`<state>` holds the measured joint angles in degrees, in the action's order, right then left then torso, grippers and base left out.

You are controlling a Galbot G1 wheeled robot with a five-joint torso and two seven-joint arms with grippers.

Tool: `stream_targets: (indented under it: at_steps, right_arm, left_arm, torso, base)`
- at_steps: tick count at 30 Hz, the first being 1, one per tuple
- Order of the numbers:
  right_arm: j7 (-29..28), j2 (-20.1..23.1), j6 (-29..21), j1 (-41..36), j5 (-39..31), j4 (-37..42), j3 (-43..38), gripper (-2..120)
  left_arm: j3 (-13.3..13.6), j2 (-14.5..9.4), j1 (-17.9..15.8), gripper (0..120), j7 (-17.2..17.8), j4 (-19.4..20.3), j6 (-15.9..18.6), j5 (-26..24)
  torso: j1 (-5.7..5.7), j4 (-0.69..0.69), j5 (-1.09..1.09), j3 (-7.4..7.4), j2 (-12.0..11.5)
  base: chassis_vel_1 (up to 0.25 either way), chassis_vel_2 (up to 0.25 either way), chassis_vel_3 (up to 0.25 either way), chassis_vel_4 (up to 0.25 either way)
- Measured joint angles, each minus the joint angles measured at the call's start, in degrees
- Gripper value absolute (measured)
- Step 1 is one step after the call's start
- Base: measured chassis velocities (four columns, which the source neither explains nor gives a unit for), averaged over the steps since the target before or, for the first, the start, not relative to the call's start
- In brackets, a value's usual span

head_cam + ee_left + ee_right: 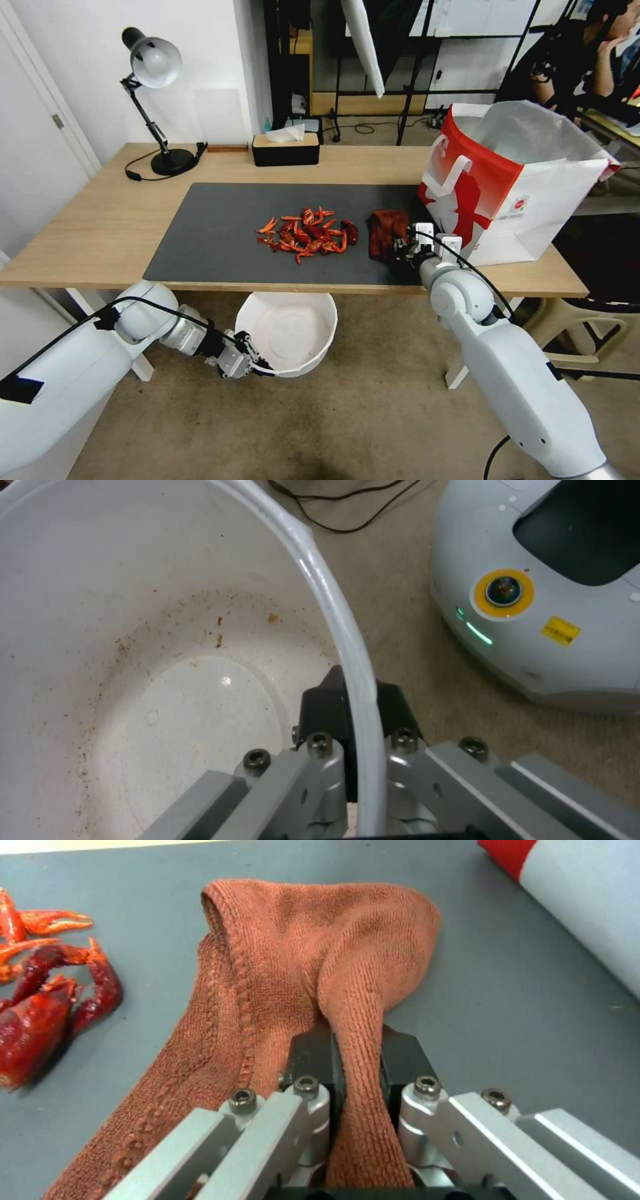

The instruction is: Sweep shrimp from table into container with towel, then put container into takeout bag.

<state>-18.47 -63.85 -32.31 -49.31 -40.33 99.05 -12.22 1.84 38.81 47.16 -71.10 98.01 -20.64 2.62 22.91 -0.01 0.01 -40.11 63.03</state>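
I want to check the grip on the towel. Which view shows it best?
The right wrist view: the right tool pinches a fold of the towel up close. The head view shows the towel small, beside the shrimp.

The light-wood surface (100, 227) carries a dark grey mat (213, 247). On the mat lie the shrimp (308, 233) and the towel (387, 232). The takeout bag (527, 193), tissue box (285, 149) and lamp (155, 100) stand there too.

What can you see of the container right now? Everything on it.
The container is a round white plastic bowl with a wide rim and tapering sides, held upright below the table's front edge, beneath the shrimp. It holds no shrimp; brownish specks stain its inner wall. The left gripper is shut on its rim, one finger inside, one outside. Nothing else touches it.
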Motion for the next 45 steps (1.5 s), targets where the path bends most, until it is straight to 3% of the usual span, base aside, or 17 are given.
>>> stream_targets:
  at_steps: [9, 19, 21, 29, 45]
  right_arm:
    - [2.83, 2.09, 2.52, 3.73, 2.74, 0.44, 0.47, 5]
    - [7.08, 3.8, 5.41, 13.37, 5.74, -5.52, 7.91, 5]
    - [10.27, 4.23, 6.18, 18.5, 7.74, -10.62, 13.32, 5]
    - [15.82, 3.51, 7.22, 24.79, 12.11, -20.18, 17.28, 5]
    - [30.05, 5.94, 11.19, 25.24, 20.45, -20.59, 19.34, 5]
  left_arm:
    - [-0.49, -0.29, 0.16, 0, -0.01, 0.08, -0.09, -0.29]
    - [-0.85, -0.45, 0.22, 0, 0.15, 0.07, -0.17, -0.59]
    - [-0.87, -0.51, 0.25, 0, 0.58, -0.13, -0.49, -0.69]
    - [-0.11, 0.84, 0.04, 0, 1.69, -0.59, -0.52, 0.19]
    - [1.81, 2.25, -1.48, 0, 1.98, -2.09, -1.18, 2.18]
  torso:
    - [0.0, 0.01, -0.02, 0.0, 0.0]
    - [0.0, 0.02, -0.02, 0.0, 0.0]
    - [0.01, 0.01, -0.01, 0.0, 0.0]
    - [0.01, 0.01, -0.02, 0.0, 0.0]
    - [0.01, 0.01, -0.01, 0.0, -0.01]
  base:
    - [0.0, 0.0, 0.0, 0.0]
    - [0.0, 0.0, 0.0, 0.0]
    - [0.0, 0.0, 0.0, 0.0]
    - [0.0, 0.0, 0.0, 0.0]
    - [0.0, 0.0, 0.0, 0.0]
